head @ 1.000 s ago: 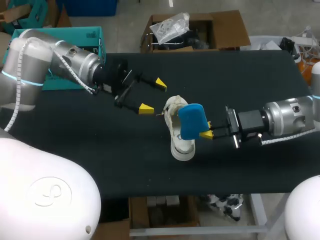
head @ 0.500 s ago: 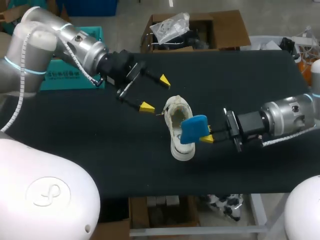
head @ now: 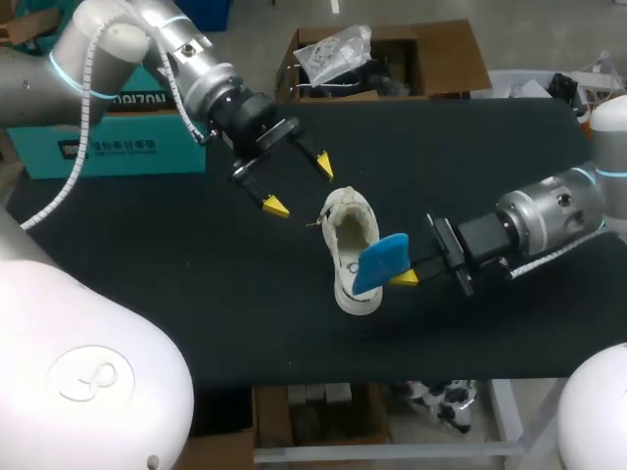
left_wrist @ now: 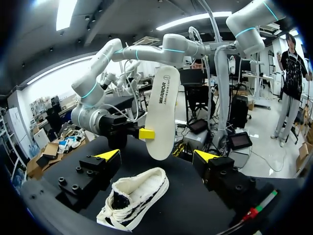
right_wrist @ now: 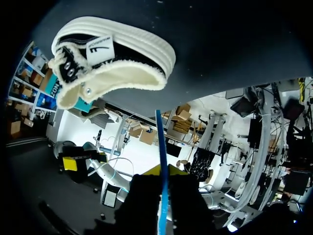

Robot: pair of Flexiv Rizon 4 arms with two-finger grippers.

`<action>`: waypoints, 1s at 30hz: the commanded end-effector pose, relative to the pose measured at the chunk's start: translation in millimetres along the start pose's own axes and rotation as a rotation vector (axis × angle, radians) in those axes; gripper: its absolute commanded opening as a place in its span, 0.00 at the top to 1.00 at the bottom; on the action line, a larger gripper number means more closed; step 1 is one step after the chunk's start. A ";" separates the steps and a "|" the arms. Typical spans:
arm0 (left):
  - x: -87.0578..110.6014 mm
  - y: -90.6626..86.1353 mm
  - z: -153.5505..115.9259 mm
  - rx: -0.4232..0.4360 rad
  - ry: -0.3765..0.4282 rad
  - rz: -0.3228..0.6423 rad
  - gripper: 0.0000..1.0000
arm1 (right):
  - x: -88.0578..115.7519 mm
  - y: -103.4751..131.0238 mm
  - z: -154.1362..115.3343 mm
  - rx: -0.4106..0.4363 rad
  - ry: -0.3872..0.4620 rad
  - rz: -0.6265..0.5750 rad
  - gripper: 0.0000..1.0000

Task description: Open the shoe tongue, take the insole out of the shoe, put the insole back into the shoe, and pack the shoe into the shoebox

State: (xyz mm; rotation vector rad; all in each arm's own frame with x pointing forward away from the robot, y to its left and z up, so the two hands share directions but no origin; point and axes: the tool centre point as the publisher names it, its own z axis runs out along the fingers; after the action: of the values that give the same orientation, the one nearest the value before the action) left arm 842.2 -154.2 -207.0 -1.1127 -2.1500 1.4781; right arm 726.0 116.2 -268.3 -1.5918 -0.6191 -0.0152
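right hand (head: 405, 277) is pinching flat blue insole (head: 380, 262) tilted over cream canvas shoe (head: 348, 235), frame centre | left hand (head: 299, 185) is hanging wide open, upper-left of shoe

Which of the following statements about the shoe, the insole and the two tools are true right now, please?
1. The right tool grips the insole. True.
2. The insole lies inside the shoe. False: it is held in the air, clear of the shoe.
3. The left tool is open and holds nothing. True.
4. The shoe is packed in a box. False: it rests on the table.
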 end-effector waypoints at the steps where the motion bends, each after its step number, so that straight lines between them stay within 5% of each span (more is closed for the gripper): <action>1: -4.3 9.8 -3.1 0.040 0.241 -0.004 0.00 | 7.2 3.0 1.0 0.008 -0.066 0.007 1.00; 8: 1.7 14.9 -4.3 0.051 0.236 -0.015 0.00 | 1.3 1.1 2.8 0.035 -0.123 -0.029 1.00; 30: 2.9 15.2 -5.7 0.066 0.238 -0.002 0.00 | 1.3 1.1 2.8 0.035 -0.123 -0.029 1.00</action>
State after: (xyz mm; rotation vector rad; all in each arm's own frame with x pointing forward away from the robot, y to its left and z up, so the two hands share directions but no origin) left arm 849.4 -145.5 -217.6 -1.1974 -1.9318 1.3288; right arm 725.4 120.2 -269.0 -1.5611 -0.7332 0.0679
